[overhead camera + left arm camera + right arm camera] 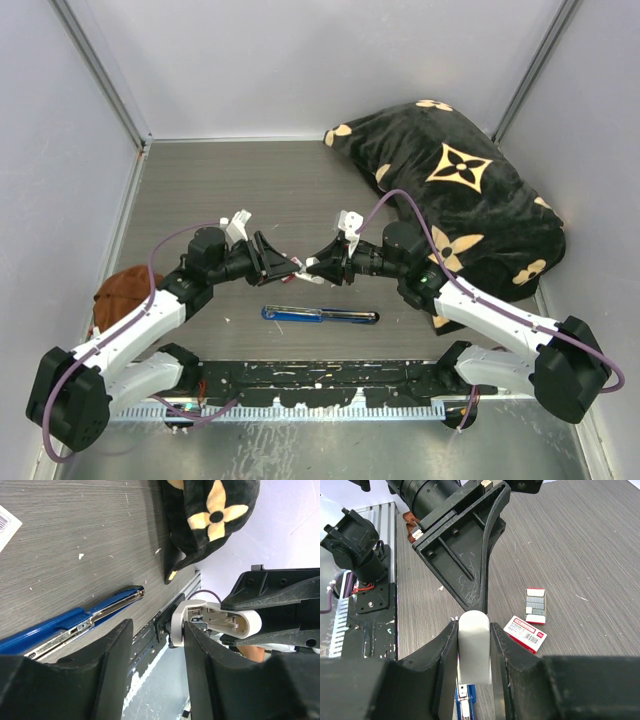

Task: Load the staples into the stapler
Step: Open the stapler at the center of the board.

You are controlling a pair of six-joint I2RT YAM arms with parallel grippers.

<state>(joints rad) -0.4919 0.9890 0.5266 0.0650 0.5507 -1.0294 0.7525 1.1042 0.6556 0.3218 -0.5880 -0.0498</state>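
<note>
We found the right gripper (pixel 474 627) clamped on a small white oblong plastic piece (pixel 474 650), held above the table. The left gripper (pixel 157 625) faced it nose to nose, its jaws partly apart with nothing between them. One black finger (pixel 197 665) lay right against the end of the white piece.

The slim blue stapler with black trim (pixel 320 315) lay on the grey wood-grain table (pixel 200 190), just on the near side of both grippers. Its long axis ran left to right, and its silver channel was exposed.

The small silvery-grey block of staples (pixel 536 601) sat in a little red-edged tray on the far side of the grippers, beside a red-and-white cardboard box (pixel 525 634). We judged the empty left gripper better placed to fetch it.

From overhead, the meeting grippers hid the staples. In the right wrist view, the white piece covered most of the stapler.
</note>
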